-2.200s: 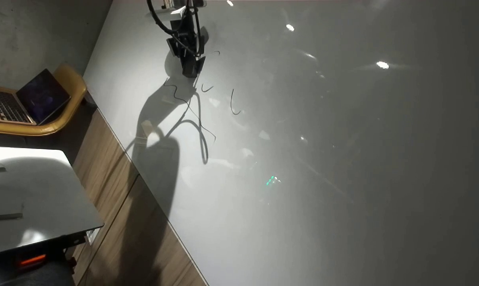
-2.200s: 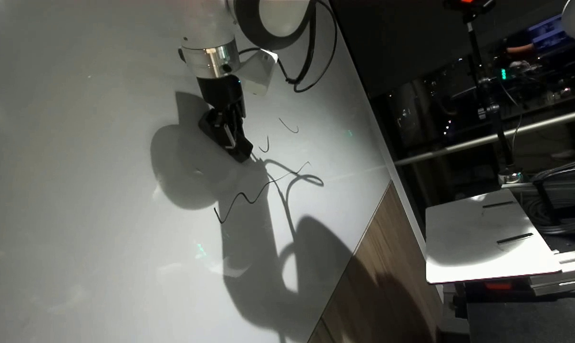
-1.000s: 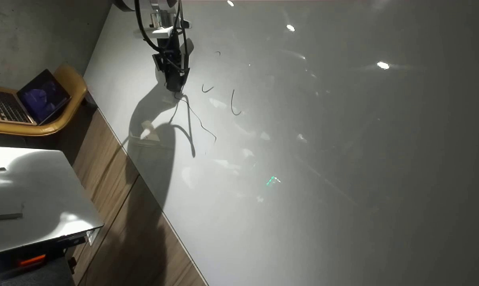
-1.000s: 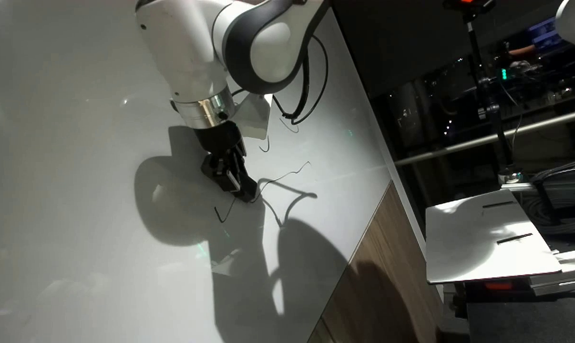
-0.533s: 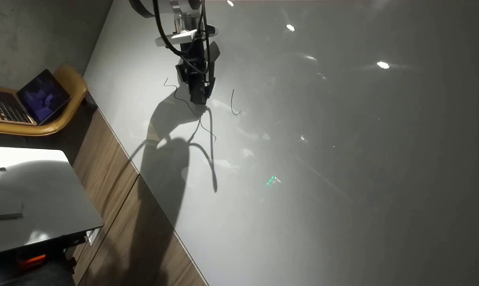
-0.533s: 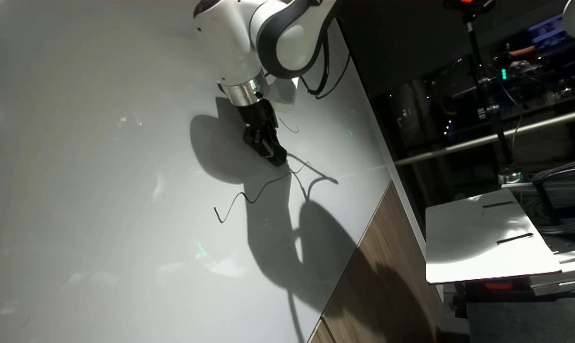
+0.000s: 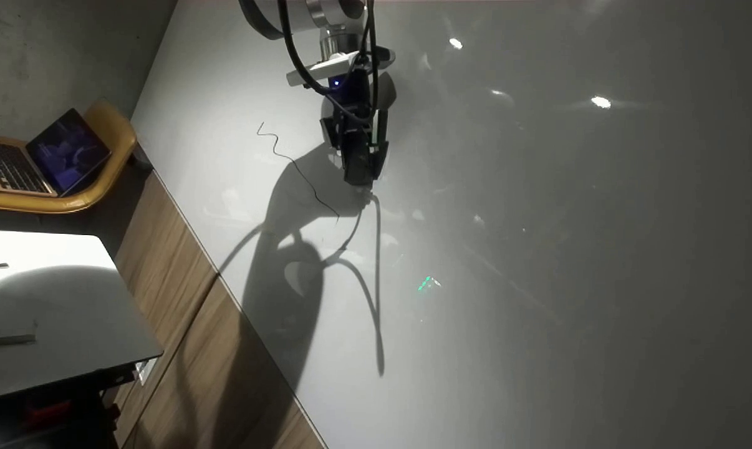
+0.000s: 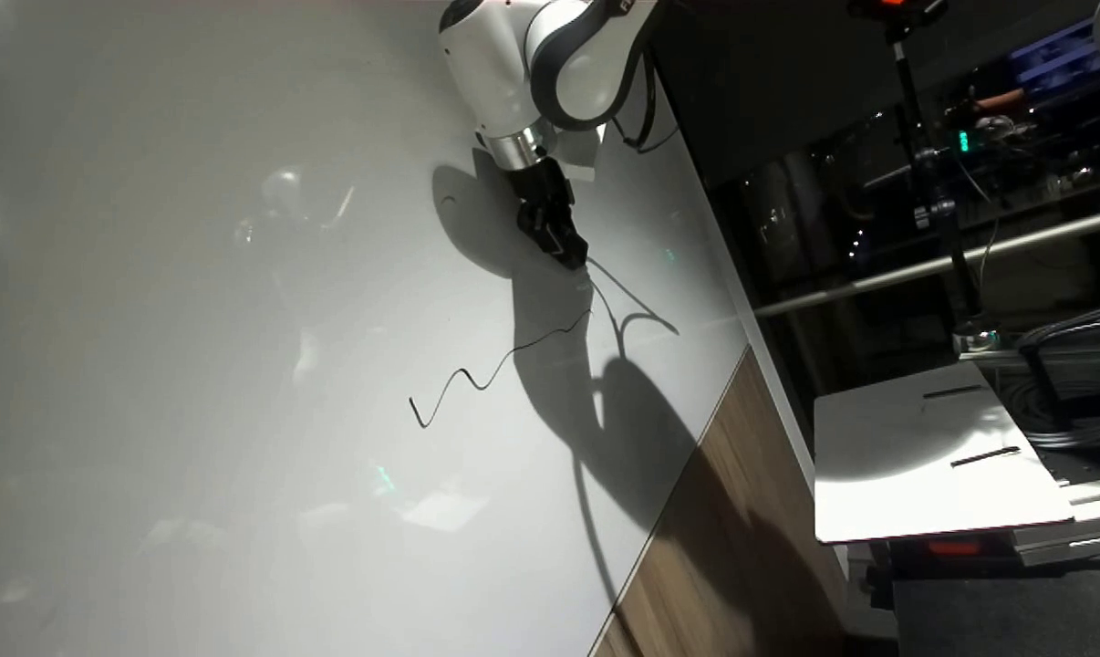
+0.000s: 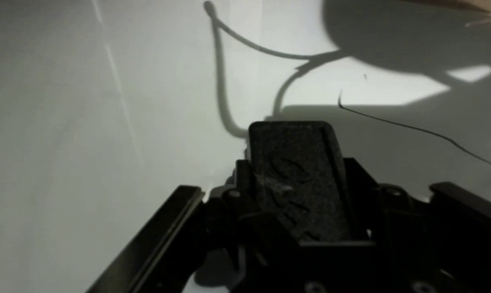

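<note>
You have a dark felt-like eraser (image 9: 296, 150) gripped in your gripper (image 9: 298, 179): the fingers (image 9: 243, 175) press in on its two long sides, the jaws parted only by its width. Its rounded end sticks out beyond the fingertips, and its grey face shows thin black streaks and a paler smudge. You have it at the glossy white surface (image 7: 525, 349), well in from the wood-panelled edge; whether it touches down you cannot tell from these views.

Near the eraser, in both exterior views, you see one end of a wavy black marker line (image 8: 504, 360); the other end is thicker and lies well apart. A small curved mark (image 8: 448, 199) shows inside the rounded part of the arm's shadow (image 8: 472, 233), and the shadow stretches over the surface and past its wood-panelled edge.

Your white arm (image 8: 491, 68) comes in from the top of an exterior view, with black cables (image 7: 294, 53) looping beside the wrist. Off the surface, a laptop (image 7: 67, 153) sits on a mustard-coloured chair (image 7: 83, 202).
</note>
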Robot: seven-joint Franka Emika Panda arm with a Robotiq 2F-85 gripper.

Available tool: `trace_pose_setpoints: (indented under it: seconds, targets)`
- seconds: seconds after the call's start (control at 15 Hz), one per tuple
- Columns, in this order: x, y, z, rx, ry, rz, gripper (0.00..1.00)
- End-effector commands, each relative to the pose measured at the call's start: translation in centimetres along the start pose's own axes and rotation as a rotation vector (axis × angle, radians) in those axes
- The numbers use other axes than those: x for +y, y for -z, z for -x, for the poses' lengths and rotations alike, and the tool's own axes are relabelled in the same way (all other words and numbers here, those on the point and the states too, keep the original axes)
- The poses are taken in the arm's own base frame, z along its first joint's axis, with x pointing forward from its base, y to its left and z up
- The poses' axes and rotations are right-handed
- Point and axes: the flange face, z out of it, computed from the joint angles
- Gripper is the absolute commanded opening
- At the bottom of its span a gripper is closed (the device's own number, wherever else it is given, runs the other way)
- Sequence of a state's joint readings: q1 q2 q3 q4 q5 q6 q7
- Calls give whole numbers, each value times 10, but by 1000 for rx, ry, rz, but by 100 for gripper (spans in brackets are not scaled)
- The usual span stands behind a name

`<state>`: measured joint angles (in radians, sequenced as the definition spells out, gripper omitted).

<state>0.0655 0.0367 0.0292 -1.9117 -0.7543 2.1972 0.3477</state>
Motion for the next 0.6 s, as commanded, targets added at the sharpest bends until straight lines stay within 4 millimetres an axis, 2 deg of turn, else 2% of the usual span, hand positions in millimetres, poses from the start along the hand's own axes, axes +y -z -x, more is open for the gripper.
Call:
trace_pose_setpoints:
  seconds: [0.0, 0.33, 0.53]
  targets:
    - [32, -17, -7, 32, -30, 4, 32]
    - [36, -35, -5, 19, -39, 11, 32]
    - [44, -34, -8, 15, -45, 16, 32]
